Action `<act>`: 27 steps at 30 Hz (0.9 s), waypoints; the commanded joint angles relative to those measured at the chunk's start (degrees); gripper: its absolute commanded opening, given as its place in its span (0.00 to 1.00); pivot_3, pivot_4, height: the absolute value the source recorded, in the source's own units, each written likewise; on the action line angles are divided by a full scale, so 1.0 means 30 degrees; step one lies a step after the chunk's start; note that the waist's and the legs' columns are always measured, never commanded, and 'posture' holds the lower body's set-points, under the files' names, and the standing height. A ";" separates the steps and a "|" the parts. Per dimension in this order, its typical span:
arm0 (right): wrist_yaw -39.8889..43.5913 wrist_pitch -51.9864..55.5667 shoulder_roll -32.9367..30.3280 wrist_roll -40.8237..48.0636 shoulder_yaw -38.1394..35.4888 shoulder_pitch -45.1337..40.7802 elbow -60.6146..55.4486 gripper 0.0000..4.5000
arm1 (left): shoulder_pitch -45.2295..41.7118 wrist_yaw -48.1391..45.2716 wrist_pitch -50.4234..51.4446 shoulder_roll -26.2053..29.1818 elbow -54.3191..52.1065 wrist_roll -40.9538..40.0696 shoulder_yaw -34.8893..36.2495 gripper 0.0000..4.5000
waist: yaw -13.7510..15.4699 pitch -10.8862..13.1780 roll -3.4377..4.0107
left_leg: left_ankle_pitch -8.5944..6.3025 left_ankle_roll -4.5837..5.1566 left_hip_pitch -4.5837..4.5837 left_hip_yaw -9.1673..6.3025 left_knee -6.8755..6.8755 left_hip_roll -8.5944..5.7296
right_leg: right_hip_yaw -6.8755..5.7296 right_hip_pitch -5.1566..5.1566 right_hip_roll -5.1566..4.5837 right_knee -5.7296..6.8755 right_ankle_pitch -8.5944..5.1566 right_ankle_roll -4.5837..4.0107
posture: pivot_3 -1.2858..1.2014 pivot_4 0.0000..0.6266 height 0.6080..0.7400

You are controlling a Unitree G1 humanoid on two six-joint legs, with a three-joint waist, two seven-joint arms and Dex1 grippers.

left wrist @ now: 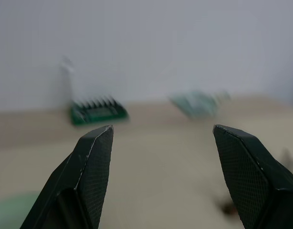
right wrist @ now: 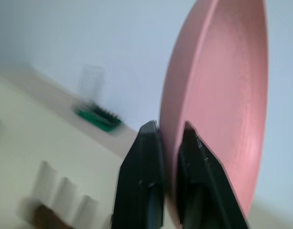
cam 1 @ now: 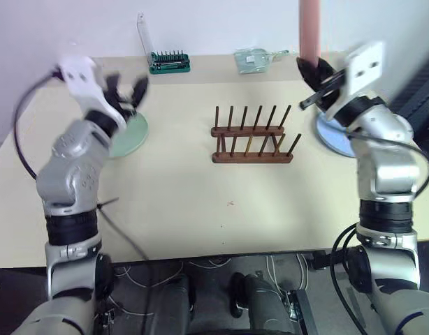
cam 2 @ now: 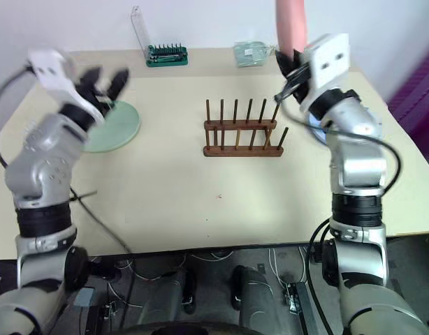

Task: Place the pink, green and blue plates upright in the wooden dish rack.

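The pink plate [right wrist: 223, 95] is plain salmon pink. The green plate [cam 2: 124, 125] is pale mint, the blue plate [cam 1: 333, 136] light blue. The wooden dish rack [cam 1: 253, 136] is dark reddish-brown, on a cream worktop [cam 1: 200, 202].

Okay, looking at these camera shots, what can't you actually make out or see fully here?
- Pink plate: its top is cut off by the upper edge in both eye views.
- Blue plate: mostly hidden behind the right arm in the left eye view.
- Green plate: part covered by the left gripper and arm.
- Green bit case and clear packet: too small to read contents.
- Wooden dish rack: blurred in the right wrist view.
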 commanded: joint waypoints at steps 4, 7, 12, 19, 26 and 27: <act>-0.0426 0.5182 -0.1214 0.4614 -0.1823 0.0702 -0.1952 0.00 | 0.3799 -0.5658 0.0297 0.1816 -0.2780 -0.1037 -0.2527 0.76 | -0.0010 0.0006 0.0009 | -0.0001 0.0000 -0.0039 -0.0005 -0.0008 0.0003 | -0.0010 -0.0065 0.0027 0.0011 -0.0007 -0.0016 | 0.52 0.24 0.92; -0.0589 0.5706 -0.1553 0.4825 -0.1557 0.1085 -0.2007 0.00 | 0.4480 -0.6727 0.0459 0.2289 -0.3370 -0.1002 -0.3422 0.76 | -0.0002 0.0008 0.0054 | -0.0001 -0.0001 -0.0038 -0.0017 -0.0019 0.0007 | -0.0011 -0.0069 0.0029 0.0013 -0.0074 0.0003 | 0.52 0.24 0.92; -0.0513 0.6248 -0.1818 0.5142 -0.1566 0.0952 -0.0791 0.00 | 0.4784 -0.7352 0.0602 0.2222 -0.3933 -0.0908 -0.4182 0.76 | 0.0015 0.0006 0.0065 | -0.0001 0.0000 -0.0041 -0.0040 -0.0017 0.0000 | -0.0008 -0.0068 0.0022 0.0009 -0.0074 0.0006 | 0.52 0.24 0.92; -0.0195 0.6116 -0.2242 0.4827 -0.1237 0.0557 0.1561 0.00 | 0.4730 -0.7277 0.0694 0.1915 -0.4217 -0.0804 -0.4597 0.76 | 0.0013 0.0006 0.0064 | -0.0001 0.0002 -0.0042 -0.0038 -0.0016 -0.0006 | -0.0007 -0.0067 0.0025 0.0006 -0.0057 0.0036 | 0.52 0.24 0.92; 0.0105 0.5457 -0.2385 0.4810 -0.1248 0.0330 0.2198 0.57 | 0.4741 -0.6971 0.0556 0.1706 -0.4214 -0.0473 -0.4681 0.77 | 0.0006 0.0007 0.0065 | -0.0001 0.0003 -0.0045 -0.0042 -0.0017 -0.0006 | -0.0009 -0.0070 0.0027 0.0005 -0.0054 0.0043 | 0.52 0.24 0.92; 0.0169 0.4929 -0.2499 0.4390 -0.1050 0.0366 0.2101 0.67 | 0.4738 -0.6932 0.0557 0.1674 -0.4213 -0.0437 -0.4680 0.77 | 0.0011 0.0007 0.0066 | -0.0001 0.0003 -0.0045 -0.0045 -0.0017 -0.0006 | -0.0007 -0.0070 0.0027 0.0005 -0.0054 0.0044 | 0.52 0.24 0.92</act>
